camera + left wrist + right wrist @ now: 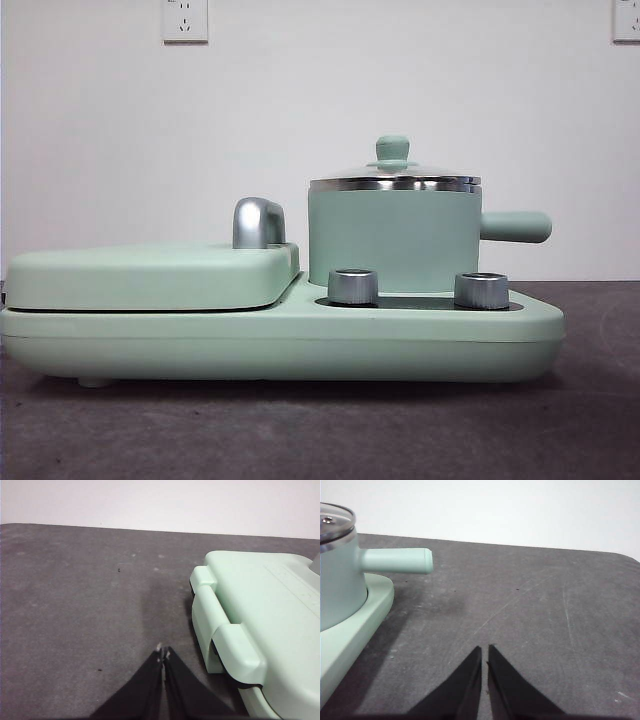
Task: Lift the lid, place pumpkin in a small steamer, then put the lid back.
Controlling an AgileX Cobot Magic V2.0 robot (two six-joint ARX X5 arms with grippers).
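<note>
Wrist views, left gripper (163, 652) and right gripper (485, 650) jaws closed, empty

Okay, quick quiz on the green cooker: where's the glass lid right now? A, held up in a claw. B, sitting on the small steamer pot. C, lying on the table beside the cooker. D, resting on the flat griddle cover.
B: the lid sits closed on the small steamer, its knob on top, while both claws hang shut over bare table.
</note>
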